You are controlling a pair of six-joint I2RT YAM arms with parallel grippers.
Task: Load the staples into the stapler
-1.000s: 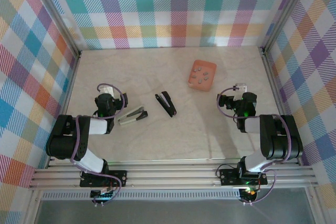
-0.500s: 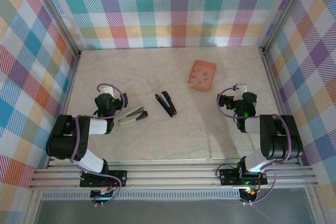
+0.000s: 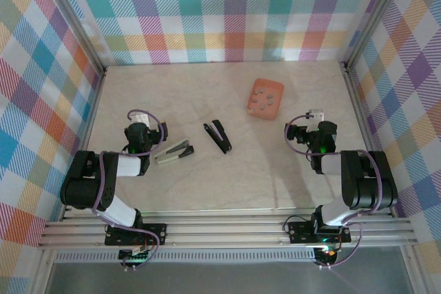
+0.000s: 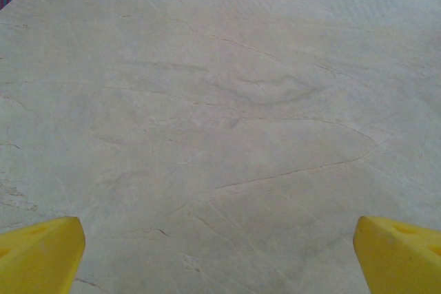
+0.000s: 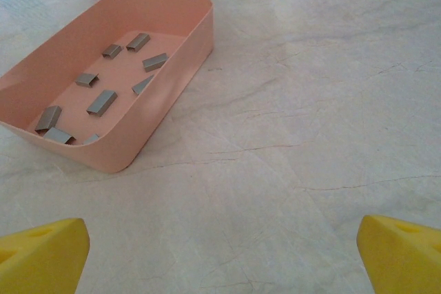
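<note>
A black stapler (image 3: 218, 136) lies in the middle of the table, hinged open in a narrow V. A second, grey stapler (image 3: 174, 151) lies to its left, just right of my left arm. Several grey staple strips (image 5: 103, 102) rest in a salmon tray (image 3: 265, 96) at the back right; in the right wrist view the tray (image 5: 172, 80) sits ahead and to the left. My left gripper (image 3: 139, 116) is open over bare table, its yellow fingertips (image 4: 38, 256) wide apart. Right of the tray, my right gripper (image 3: 316, 114) is also open with nothing between its fingertips (image 5: 41, 253).
The table is pale marble-patterned (image 3: 275, 163), closed in by plaid walls at the back and both sides. Aluminium rails run along the near edge under the arm bases. Bare tabletop lies between the two arms and in front of the staplers.
</note>
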